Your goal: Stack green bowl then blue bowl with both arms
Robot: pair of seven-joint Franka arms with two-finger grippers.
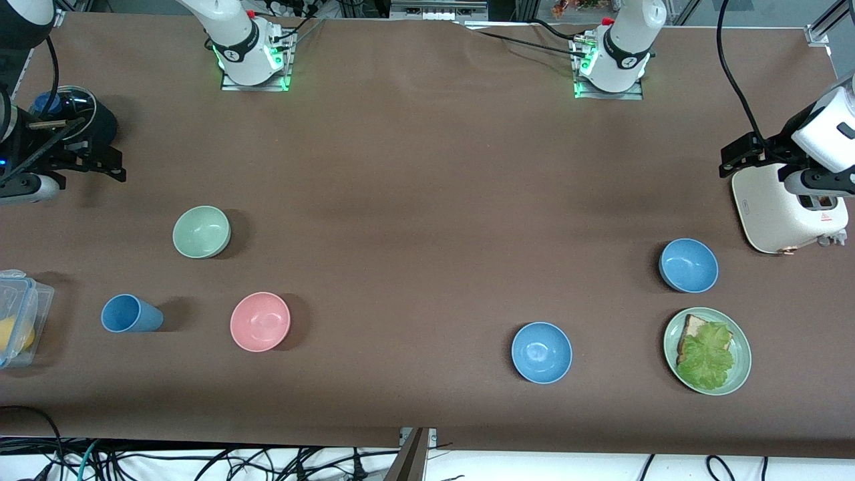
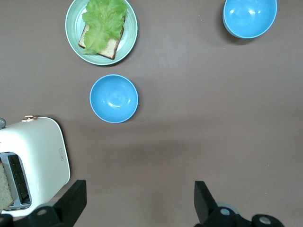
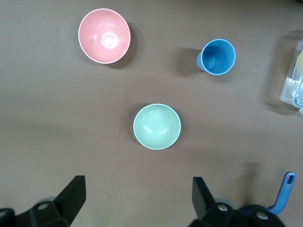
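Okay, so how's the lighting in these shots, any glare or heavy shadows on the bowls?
Front view: soft even light, with short shadows beside the green bowl and pink bowl. Left wrist view: a faint sheen inside the nearer blue bowl. Right wrist view: a bright spot in the pink bowl's centre, and the blue cup casts a soft shadow.

Brown worktop (image 1: 414, 200), matte. Toward right arm's end: green bowl (image 1: 201, 231); nearer camera, pink bowl (image 1: 260, 321) with blue cup (image 1: 131, 314) upright beside it; clear lidded box (image 1: 19, 314) at edge. Toward left arm's end: white toaster (image 1: 781, 210), blue bowl (image 1: 689, 265), green plate (image 1: 740, 374) with bread and lettuce, second blue bowl (image 1: 542, 352) nearer middle. All bowls apart, upright.
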